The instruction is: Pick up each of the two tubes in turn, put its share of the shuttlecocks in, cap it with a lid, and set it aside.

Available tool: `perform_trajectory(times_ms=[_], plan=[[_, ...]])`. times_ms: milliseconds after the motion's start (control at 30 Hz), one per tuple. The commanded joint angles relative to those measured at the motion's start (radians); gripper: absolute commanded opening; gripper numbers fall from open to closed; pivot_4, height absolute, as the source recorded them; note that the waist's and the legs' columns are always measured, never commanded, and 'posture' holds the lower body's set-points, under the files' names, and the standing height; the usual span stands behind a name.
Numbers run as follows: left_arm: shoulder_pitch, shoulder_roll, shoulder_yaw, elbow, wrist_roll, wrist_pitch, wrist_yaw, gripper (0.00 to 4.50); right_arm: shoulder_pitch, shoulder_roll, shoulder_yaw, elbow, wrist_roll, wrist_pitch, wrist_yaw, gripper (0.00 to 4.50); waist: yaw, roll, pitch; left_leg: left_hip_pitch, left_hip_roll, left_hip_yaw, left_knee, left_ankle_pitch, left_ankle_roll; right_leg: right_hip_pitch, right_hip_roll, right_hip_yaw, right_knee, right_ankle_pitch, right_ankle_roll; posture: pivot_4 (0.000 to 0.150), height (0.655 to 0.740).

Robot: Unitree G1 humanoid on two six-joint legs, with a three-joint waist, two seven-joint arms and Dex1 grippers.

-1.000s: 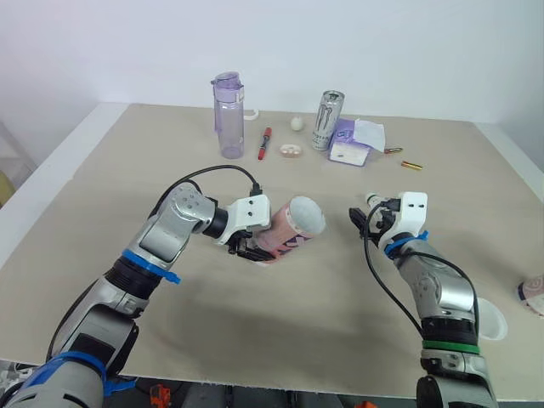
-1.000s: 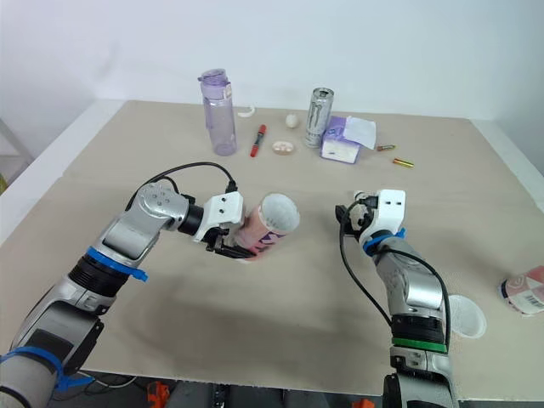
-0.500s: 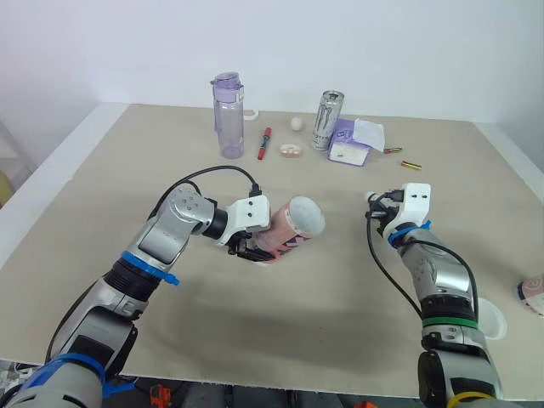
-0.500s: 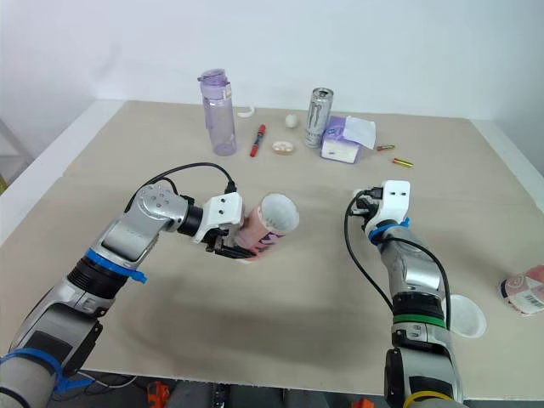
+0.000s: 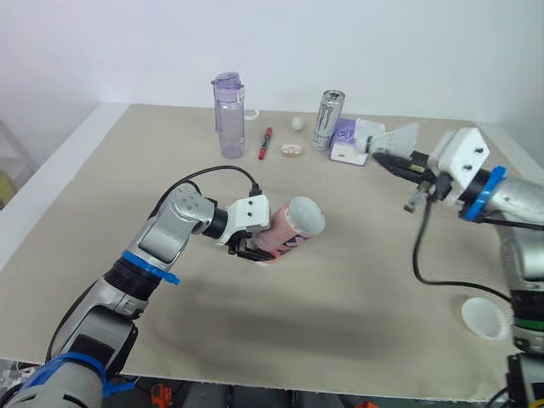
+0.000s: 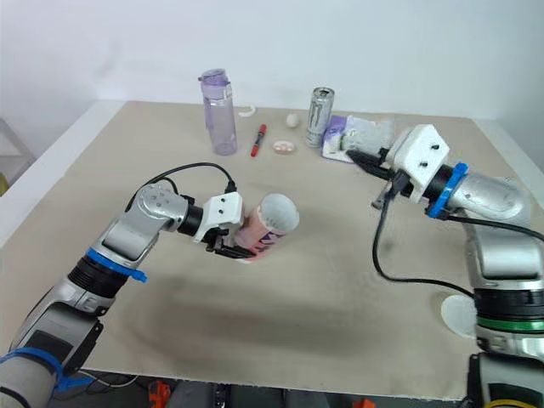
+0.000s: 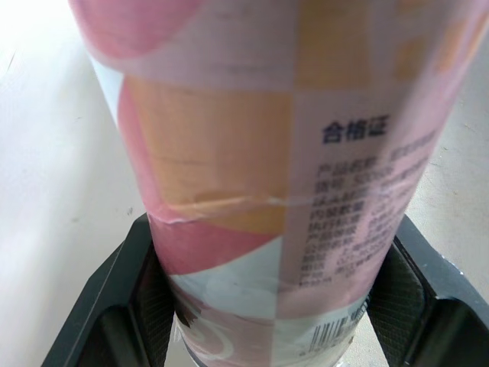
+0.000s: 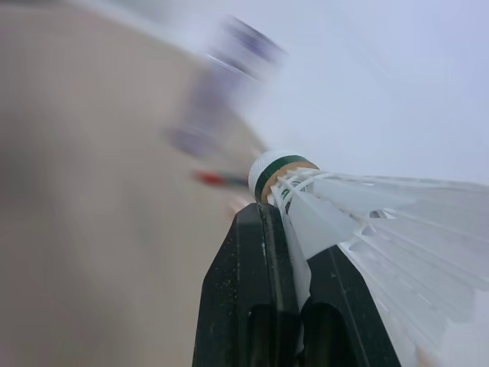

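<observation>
the left gripper (image 5: pixel 247 247) has its two black fingers pressed against either side of the pink and orange printed cardboard tube (image 5: pixel 293 225), clamping it low on its body. the tube is held tilted above the beige table (image 5: pixel 340 280), its pale round end turned up and toward the other arm.

the right gripper (image 8: pixel 294 267) is pinching a white feathered shuttlecock (image 8: pixel 359 222) by the skirt, just behind the green-banded cork tip (image 8: pixel 279 170). it is raised over the far right of the table, near the purple tissue pack (image 5: pixel 347 141) and well apart from the tube. a round white lid (image 5: pixel 484 316) lies flat near the right front edge.

to my eye the shuttlecock weighs next to nothing, and its feathers would bend or snap under a hard squeeze. a hold close to the cork, where the quills bunch, looks safest, and cork-first is how it should enter. the tube looks light and stiff but thin-walled, with a glossy wrap that could slip, so a firm mid-to-low grip seems right.
</observation>
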Motion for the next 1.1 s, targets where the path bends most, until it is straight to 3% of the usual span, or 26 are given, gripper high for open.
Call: perform_trajectory(times_ms=[33, 500, 633, 667, 733, 800, 867, 933, 1100], plan=[[-0.003, 0.001, -0.018, 0.036, 0.017, -0.005, 0.01, 3.12, -0.017, -0.042, 0.025, -0.113, 0.045, -0.06, 0.127, 0.06, 0.0, -0.001, 0.0, 0.0, 0.0, 0.0, 0.0, 0.0, 0.0, 0.0, 0.0, 0.0, 0.0, 0.0, 0.0, 0.15, 0.74], [-0.025, -0.006, -0.009, 0.052, 0.015, -0.001, 0.01, 3.12, -0.107, 0.018, 0.206, -0.022, -0.125, -0.248, 0.195, 0.06, 0.001, -0.002, 0.001, -0.001, 0.0, 0.002, 0.001, 0.0, 0.001, -0.003, -0.007, -0.001, 0.0, 0.001, -0.002, 0.15, 0.74], [-0.017, -0.001, -0.007, 0.042, 0.016, 0.003, 0.011, 3.12, -0.129, 0.017, 0.215, -0.01, -0.123, -0.265, 0.21, 1.19, 0.001, -0.002, 0.001, -0.001, 0.0, 0.002, 0.001, 0.0, 0.001, -0.003, -0.007, -0.002, 0.0, 0.001, -0.002, 0.15, 0.74], [-0.015, 0.0, -0.007, 0.041, 0.016, 0.004, 0.011, 3.12, -0.132, 0.013, 0.212, -0.01, -0.119, -0.268, 0.215, 1.83, 0.001, -0.002, 0.001, -0.002, 0.0, 0.001, 0.001, 0.0, 0.001, -0.003, -0.007, -0.002, 0.0, 0.001, -0.002, 0.15, 0.74], [-0.014, 0.002, -0.006, 0.041, 0.015, 0.005, 0.011, 3.12, -0.139, 0.005, 0.204, -0.014, -0.103, -0.258, 0.226, 2.42, 0.001, -0.002, 0.001, -0.001, 0.0, 0.001, 0.001, 0.0, 0.001, -0.003, -0.007, -0.002, 0.0, 0.001, -0.002, 0.15, 0.74], [-0.014, 0.003, -0.007, 0.042, 0.016, 0.005, 0.011, 3.12, -0.14, -0.004, 0.189, -0.032, -0.063, -0.221, 0.237, 3.37, 0.001, -0.002, 0.001, -0.001, 0.0, 0.001, 0.001, 0.0, 0.001, -0.003, -0.007, -0.002, 0.0, 0.001, -0.002, 0.15, 0.74], [-0.013, 0.001, -0.009, 0.043, 0.017, 0.004, 0.01, 3.12, -0.145, 0.002, 0.155, -0.053, 0.012, -0.12, 0.209, 3.99, 0.001, -0.002, 0.001, -0.001, 0.0, 0.001, 0.001, 0.0, 0.001, -0.003, -0.007, -0.002, 0.0, 0.002, -0.003, 0.15, 0.74], [-0.014, 0.0, -0.011, 0.043, 0.017, 0.005, 0.01, 3.12, -0.152, -0.003, 0.124, -0.062, 0.088, 0.012, 0.18, 4.32, 0.001, -0.002, 0.001, -0.001, 0.001, 0.001, 0.001, 0.0, 0.001, -0.003, -0.007, -0.002, 0.0, 0.002, -0.005, 0.15, 0.74], [-0.017, -0.003, -0.016, 0.043, 0.018, 0.003, 0.008, 3.12, -0.172, -0.041, 0.1, -0.052, 0.188, 0.251, 0.176, 4.32, 0.001, -0.002, 0.001, -0.002, 0.001, 0.0, 0.001, 0.001, 0.001, -0.003, -0.007, -0.002, 0.0, 0.005, -0.009, 0.15, 0.74]])
